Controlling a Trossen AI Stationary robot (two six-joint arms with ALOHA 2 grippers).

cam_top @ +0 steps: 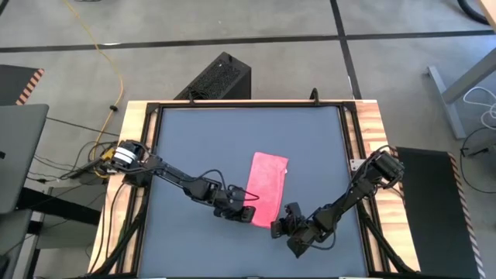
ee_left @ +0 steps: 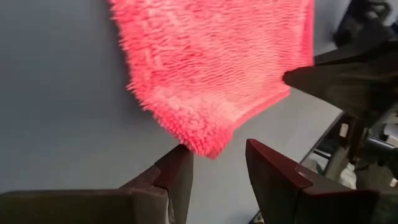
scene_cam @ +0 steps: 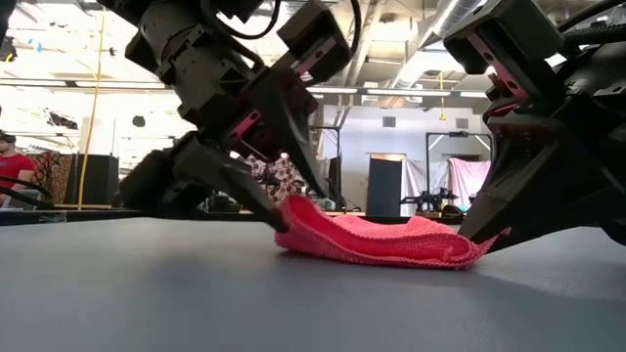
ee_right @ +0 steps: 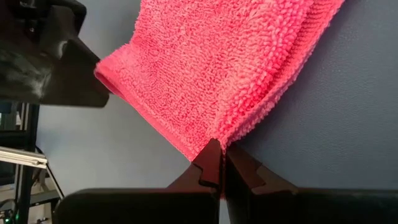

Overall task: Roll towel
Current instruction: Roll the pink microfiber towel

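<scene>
Right gripper (ee_right: 221, 163) pinches towel (cam_top: 267, 187) corner at lower centre; left gripper (ee_left: 217, 168) gapes at other corner, ready to start rolling.

A bright pink towel (ee_right: 217, 68) of soft, shaggy looped cloth, its surface fuzzy and matt. It lies on a smooth, matt dark grey worktop (cam_top: 217, 139) edged with pale bare wood. The tools' fingers (ee_left: 273, 174) look like hard dark plastic, smooth with a dull sheen and stepped, notched inner faces.
</scene>
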